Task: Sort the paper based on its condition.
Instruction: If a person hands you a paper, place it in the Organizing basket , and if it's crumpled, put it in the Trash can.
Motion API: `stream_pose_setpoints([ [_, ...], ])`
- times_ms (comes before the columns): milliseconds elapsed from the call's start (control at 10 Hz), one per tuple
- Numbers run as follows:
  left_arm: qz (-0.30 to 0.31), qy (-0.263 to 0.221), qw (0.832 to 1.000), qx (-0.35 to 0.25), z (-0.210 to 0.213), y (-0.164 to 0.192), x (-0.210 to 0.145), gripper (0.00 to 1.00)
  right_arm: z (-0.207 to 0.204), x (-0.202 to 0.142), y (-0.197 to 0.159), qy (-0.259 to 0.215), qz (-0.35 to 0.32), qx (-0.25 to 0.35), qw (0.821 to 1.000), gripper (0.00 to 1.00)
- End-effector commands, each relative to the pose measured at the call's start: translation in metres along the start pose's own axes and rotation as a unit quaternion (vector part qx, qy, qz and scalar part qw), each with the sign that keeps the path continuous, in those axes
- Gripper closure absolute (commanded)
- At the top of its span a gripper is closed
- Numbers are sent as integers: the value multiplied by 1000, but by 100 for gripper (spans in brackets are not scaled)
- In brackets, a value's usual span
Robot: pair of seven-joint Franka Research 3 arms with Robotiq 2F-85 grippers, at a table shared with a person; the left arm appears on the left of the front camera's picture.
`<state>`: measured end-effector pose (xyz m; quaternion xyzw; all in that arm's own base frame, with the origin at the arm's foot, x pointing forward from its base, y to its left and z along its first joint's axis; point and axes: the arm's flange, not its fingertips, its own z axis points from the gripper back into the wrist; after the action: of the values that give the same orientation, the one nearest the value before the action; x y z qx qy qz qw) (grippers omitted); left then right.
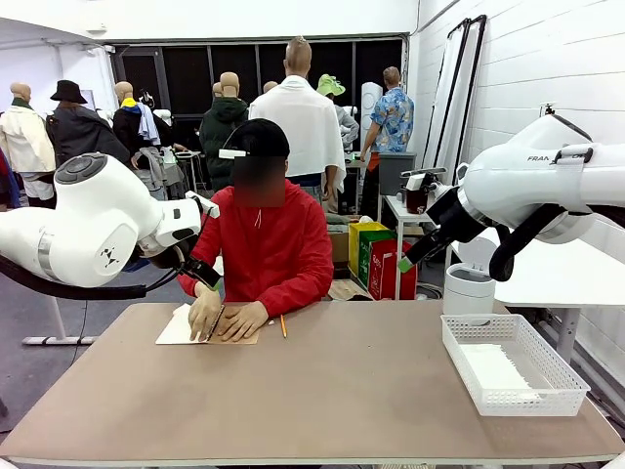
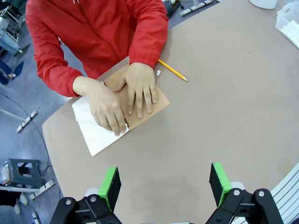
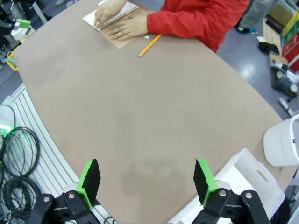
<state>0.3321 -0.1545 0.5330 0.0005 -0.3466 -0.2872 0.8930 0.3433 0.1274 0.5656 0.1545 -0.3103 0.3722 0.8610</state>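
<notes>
Bases of both pincers were cut off at the picture bottoms. The left gripper [image 2: 163,182] and right gripper [image 3: 147,179] gaped wide, empty, above the table [image 2: 224,107]. At the far edge, the person's hands [image 2: 108,108] partly hid the paper [image 2: 96,133] and the notebook [image 2: 158,100].

One desk [image 1: 322,391], one person [image 1: 273,244] with two hands [image 2: 140,88] on one brown notebook [image 2: 161,100] at far left, one yellow pencil [image 2: 173,71], one white basket [image 1: 532,401] near right holding paper [image 1: 493,366], sheets uncountable, one white bin [image 1: 469,290], two grippers, left gripper [image 2: 164,169], right gripper [image 3: 145,163].
</notes>
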Motion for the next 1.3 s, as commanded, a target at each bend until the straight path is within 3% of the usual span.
stream_pose_setpoints([
  [0,0,1,1000,1,0,0,0,0,-1,-1,0,2,2,-2,1000,0],
  [1200,0,1,1000,1,0,0,0,0,-1,-1,0,2,2,-2,1000,0],
])
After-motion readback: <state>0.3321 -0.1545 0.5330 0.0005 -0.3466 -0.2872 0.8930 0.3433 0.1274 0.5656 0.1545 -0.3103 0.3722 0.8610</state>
